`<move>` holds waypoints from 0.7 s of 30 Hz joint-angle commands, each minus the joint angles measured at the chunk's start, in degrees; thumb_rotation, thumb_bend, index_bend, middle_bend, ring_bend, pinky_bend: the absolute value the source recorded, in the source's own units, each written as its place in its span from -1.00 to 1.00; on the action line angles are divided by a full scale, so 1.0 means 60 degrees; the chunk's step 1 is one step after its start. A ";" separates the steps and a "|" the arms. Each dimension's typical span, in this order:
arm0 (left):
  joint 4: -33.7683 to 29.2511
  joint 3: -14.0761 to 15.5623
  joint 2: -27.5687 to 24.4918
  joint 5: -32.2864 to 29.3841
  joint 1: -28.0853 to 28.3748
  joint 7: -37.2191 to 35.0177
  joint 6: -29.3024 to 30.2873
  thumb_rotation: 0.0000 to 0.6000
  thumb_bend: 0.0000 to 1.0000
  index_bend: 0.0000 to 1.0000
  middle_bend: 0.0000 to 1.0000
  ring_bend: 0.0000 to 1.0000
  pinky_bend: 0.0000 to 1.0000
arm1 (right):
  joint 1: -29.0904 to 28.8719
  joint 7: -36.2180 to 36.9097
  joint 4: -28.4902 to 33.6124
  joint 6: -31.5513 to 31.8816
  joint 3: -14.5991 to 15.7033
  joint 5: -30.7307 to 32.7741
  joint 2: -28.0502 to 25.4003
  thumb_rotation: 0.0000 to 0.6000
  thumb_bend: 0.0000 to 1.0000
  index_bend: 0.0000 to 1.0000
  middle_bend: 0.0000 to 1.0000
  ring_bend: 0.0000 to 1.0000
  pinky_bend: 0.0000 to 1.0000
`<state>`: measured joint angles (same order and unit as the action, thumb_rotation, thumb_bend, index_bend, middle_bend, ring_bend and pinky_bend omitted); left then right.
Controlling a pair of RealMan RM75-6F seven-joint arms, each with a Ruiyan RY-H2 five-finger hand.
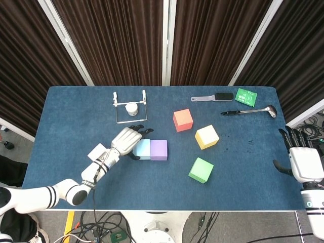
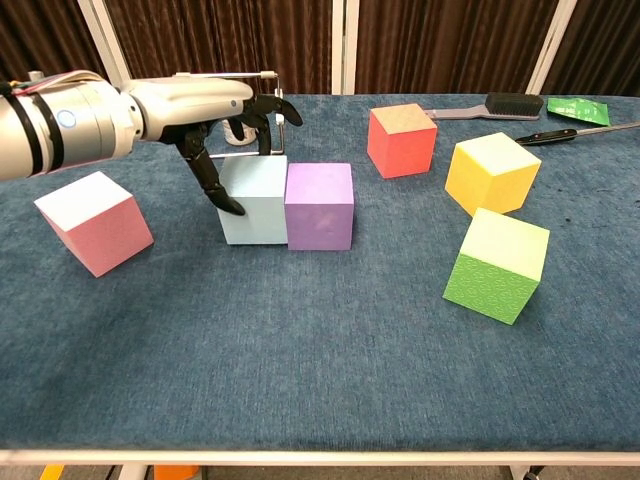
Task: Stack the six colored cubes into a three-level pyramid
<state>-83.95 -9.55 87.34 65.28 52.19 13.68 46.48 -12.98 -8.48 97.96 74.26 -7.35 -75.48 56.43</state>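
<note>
Fingers of left hand (image 2: 215, 112) grasp light-blue cube (image 2: 254, 200), touching purple cube (image 2: 319, 206); wire stand (image 1: 130, 107) behind.

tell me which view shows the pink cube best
The chest view: the pink cube sits in plain sight at the left, apart from the others. The head view shows it only partly; the left arm covers some of that spot.

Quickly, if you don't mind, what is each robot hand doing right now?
Left robot hand: fingers around the light blue cube, gripping it.
Right robot hand: open, holding nothing, at the table's edge.
</note>
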 commanded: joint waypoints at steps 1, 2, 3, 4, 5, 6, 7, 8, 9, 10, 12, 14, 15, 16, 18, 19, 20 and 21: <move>0.0048 0.0011 0.0013 -0.0033 0.0022 0.0000 -0.0042 1.00 -1.00 -0.76 -0.11 -0.77 -0.51 | -0.0005 0.0000 -0.0001 -0.0021 0.0008 0.0012 -0.0001 1.00 -0.61 -1.00 -1.00 -1.00 -1.00; 0.0059 0.0015 0.0015 -0.0055 0.0027 -0.0001 -0.0060 1.00 -1.00 -0.76 -0.11 -0.77 -0.51 | -0.0006 -0.0001 -0.0001 -0.0025 0.0011 0.0016 0.0002 1.00 -0.61 -1.00 -1.00 -1.00 -1.00; 0.0075 0.0022 0.0017 -0.0076 0.0032 0.0009 -0.0073 1.00 -1.00 -0.76 -0.11 -0.77 -0.51 | -0.0007 -0.0003 0.0000 -0.0029 0.0013 0.0019 0.0005 1.00 -0.61 -1.00 -1.00 -1.00 -1.00; 0.0087 0.0033 0.0020 -0.0110 0.0037 0.0021 -0.0095 1.00 -1.00 -0.76 -0.11 -0.77 -0.51 | -0.0010 -0.0010 0.0000 -0.0039 0.0017 0.0026 0.0007 1.00 -0.61 -1.00 -1.00 -1.00 -1.00; 0.0090 0.0040 0.0024 -0.0142 0.0040 0.0027 -0.0114 1.00 -1.00 -0.76 -0.11 -0.77 -0.51 | -0.0014 -0.0014 -0.0001 -0.0049 0.0018 0.0033 0.0006 1.00 -0.61 -1.00 -1.00 -1.00 -1.00; 0.0084 0.0051 0.0029 -0.0170 0.0045 0.0033 -0.0135 1.00 -1.00 -0.76 -0.11 -0.77 -0.51 | -0.0020 -0.0016 -0.0003 -0.0062 0.0018 0.0041 0.0006 1.00 -0.61 -1.00 -1.00 -1.00 -1.00; 0.0080 0.0058 0.0033 -0.0188 0.0046 0.0043 -0.0140 1.00 -1.00 -0.76 -0.11 -0.77 -0.51 | -0.0026 -0.0017 -0.0004 -0.0073 0.0018 0.0046 0.0008 1.00 -0.61 -1.00 -1.00 -1.00 -1.00; 0.0074 0.0060 0.0036 -0.0201 0.0047 0.0047 -0.0139 1.00 -1.00 -0.76 -0.11 -0.77 -0.51 | -0.0032 -0.0020 -0.0002 -0.0084 0.0019 0.0050 0.0008 1.00 -0.61 -1.00 -1.00 -1.00 -1.00; 0.0072 0.0061 0.0039 -0.0208 0.0049 0.0040 -0.0142 1.00 -1.00 -0.76 -0.12 -0.77 -0.51 | -0.0037 -0.0025 0.0003 -0.0093 0.0020 0.0052 0.0007 1.00 -0.61 -1.00 -1.00 -1.00 -1.00; 0.0063 0.0066 0.0045 -0.0212 0.0049 0.0030 -0.0142 1.00 -1.00 -0.76 -0.12 -0.77 -0.51 | -0.0043 -0.0030 0.0009 -0.0096 0.0020 0.0047 0.0006 1.00 -0.61 -1.00 -1.00 -1.00 -1.00; 0.0063 0.0055 0.0044 -0.0218 0.0056 0.0002 -0.0148 1.00 -1.00 -0.76 -0.13 -0.77 -0.51 | -0.0043 -0.0033 0.0018 -0.0091 0.0024 0.0038 0.0004 1.00 -0.61 -1.00 -1.00 -1.00 -1.00; 0.0071 0.0033 0.0052 -0.0201 0.0059 -0.0021 -0.0109 1.00 -1.00 -0.76 -0.14 -0.77 -0.51 | -0.0037 -0.0033 0.0024 -0.0082 0.0026 0.0042 0.0001 1.00 -0.61 -1.00 -1.00 -1.00 -1.00; 0.0074 0.0028 0.0058 -0.0195 0.0058 -0.0028 -0.0092 1.00 -1.00 -0.76 -0.15 -0.77 -0.51 | -0.0036 -0.0032 0.0022 -0.0085 0.0028 0.0051 0.0000 1.00 -0.61 -1.00 -1.00 -1.00 -1.00; 0.0079 0.0029 0.0050 -0.0208 0.0066 -0.0026 -0.0108 1.00 -1.00 -0.76 -0.16 -0.77 -0.51 | -0.0035 -0.0029 0.0016 -0.0093 0.0032 0.0061 0.0003 1.00 -0.61 -1.00 -1.00 -1.00 -1.00; 0.0073 0.0033 0.0038 -0.0232 0.0083 -0.0023 -0.0146 1.00 -1.00 -0.76 -0.18 -0.77 -0.51 | -0.0046 -0.0030 -0.0010 -0.0139 0.0034 0.0104 0.0007 1.00 -0.61 -1.00 -1.00 -1.00 -1.00; 0.0079 0.0041 0.0041 -0.0239 0.0090 -0.0012 -0.0153 1.00 -1.00 -0.76 -0.18 -0.77 -0.51 | -0.0058 -0.0046 -0.0026 -0.0189 0.0039 0.0150 0.0002 1.00 -0.61 -1.00 -1.00 -1.00 -1.00; 0.0087 0.0043 0.0051 -0.0246 0.0090 -0.0002 -0.0142 1.00 -1.00 -0.76 -0.19 -0.77 -0.51 | -0.0064 -0.0056 -0.0033 -0.0217 0.0040 0.0179 -0.0003 1.00 -0.60 -1.00 -1.00 -1.00 -1.00; 0.0098 0.0035 0.0065 -0.0258 0.0087 -0.0006 -0.0123 1.00 -1.00 -0.76 -0.19 -0.77 -0.51 | -0.0067 -0.0054 -0.0039 -0.0234 0.0040 0.0201 -0.0006 1.00 -0.60 -1.00 -1.00 -1.00 -1.00</move>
<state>-83.39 -9.33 87.70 63.76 52.71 13.63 45.72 -13.36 -8.78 97.76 72.89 -7.12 -74.31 56.41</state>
